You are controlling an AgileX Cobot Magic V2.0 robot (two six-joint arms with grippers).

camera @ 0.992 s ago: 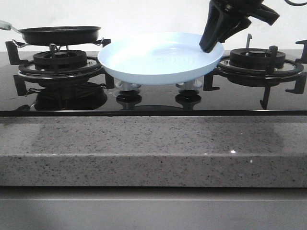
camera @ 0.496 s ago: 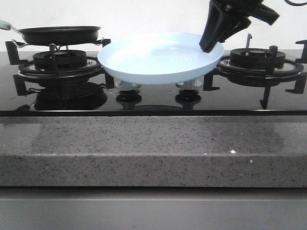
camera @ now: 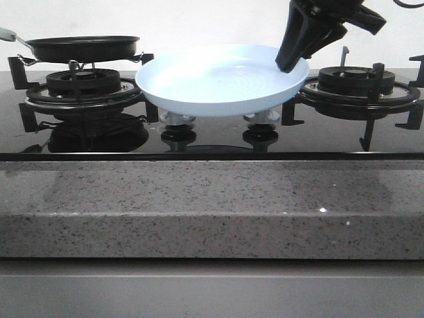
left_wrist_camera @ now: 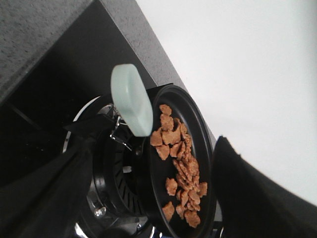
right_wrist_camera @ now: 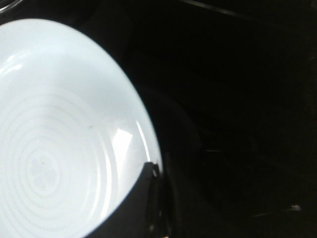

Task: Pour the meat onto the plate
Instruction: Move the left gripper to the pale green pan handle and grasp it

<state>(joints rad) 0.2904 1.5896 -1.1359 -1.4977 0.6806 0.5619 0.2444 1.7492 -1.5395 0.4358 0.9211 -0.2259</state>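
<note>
Over the hob (camera: pixel 212 142), right arm (camera: pixel 317 30) slants down, gripping the plate (camera: pixel 218 83).

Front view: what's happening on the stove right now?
The right pincer grips the rim of the empty plate, holding it above the stove's middle. The meat is all in the pan on the left burner. The left pincer is open, facing the pan handle, touching nothing.
</note>
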